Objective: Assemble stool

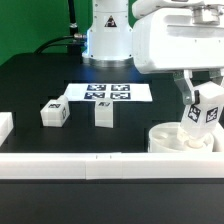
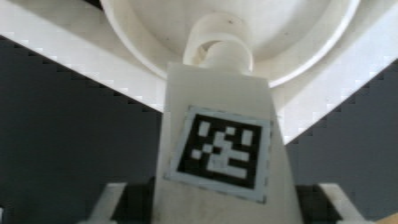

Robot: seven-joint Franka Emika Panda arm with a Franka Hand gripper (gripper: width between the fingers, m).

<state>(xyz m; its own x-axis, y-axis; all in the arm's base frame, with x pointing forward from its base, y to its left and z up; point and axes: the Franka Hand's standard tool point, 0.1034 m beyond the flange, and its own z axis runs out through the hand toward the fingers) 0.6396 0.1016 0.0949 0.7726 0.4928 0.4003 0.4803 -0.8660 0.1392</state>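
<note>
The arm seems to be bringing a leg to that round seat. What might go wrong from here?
The leg in the gripper looks tilted over the seat; its tip might miss the hole and jam on the rim. Nothing visible clamps the seat, so an off-centre push might slide it.

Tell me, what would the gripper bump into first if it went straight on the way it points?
The leg held in the gripper would meet the round seat first. It lies just beyond the leg's tip, though the gap is hard to judge.
</note>
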